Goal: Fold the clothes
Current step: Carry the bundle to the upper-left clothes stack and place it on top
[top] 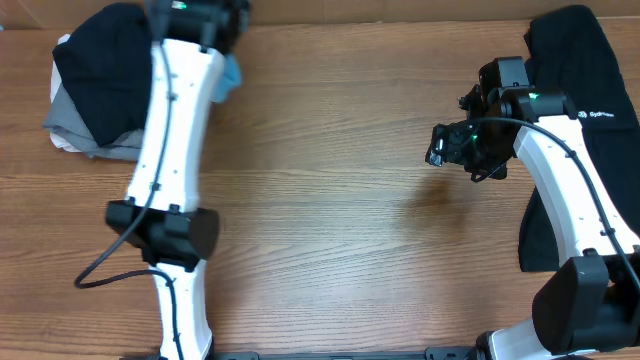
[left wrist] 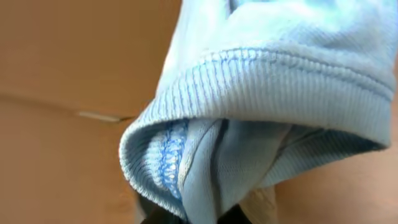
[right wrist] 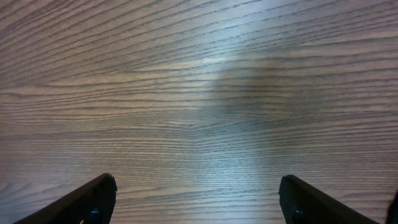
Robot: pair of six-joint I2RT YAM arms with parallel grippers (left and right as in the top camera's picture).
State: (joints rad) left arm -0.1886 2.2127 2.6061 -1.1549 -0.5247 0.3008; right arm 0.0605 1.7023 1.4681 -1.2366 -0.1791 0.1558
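Observation:
My left gripper (top: 225, 60) is at the table's far left, shut on the light-blue T-shirt (left wrist: 273, 93). Its ribbed collar and hem fill the left wrist view, bunched between my fingers (left wrist: 193, 214). From overhead only a small blue bit (top: 232, 72) shows beside the arm. A black garment with a small white logo (top: 590, 110) lies along the right edge, under the right arm. My right gripper (top: 440, 145) is open and empty over bare wood, its two fingers wide apart in the right wrist view (right wrist: 196, 199).
A pile of black, grey and white garments (top: 95, 95) lies at the far left corner behind the left arm. The wooden table (top: 330, 200) lies between the arms.

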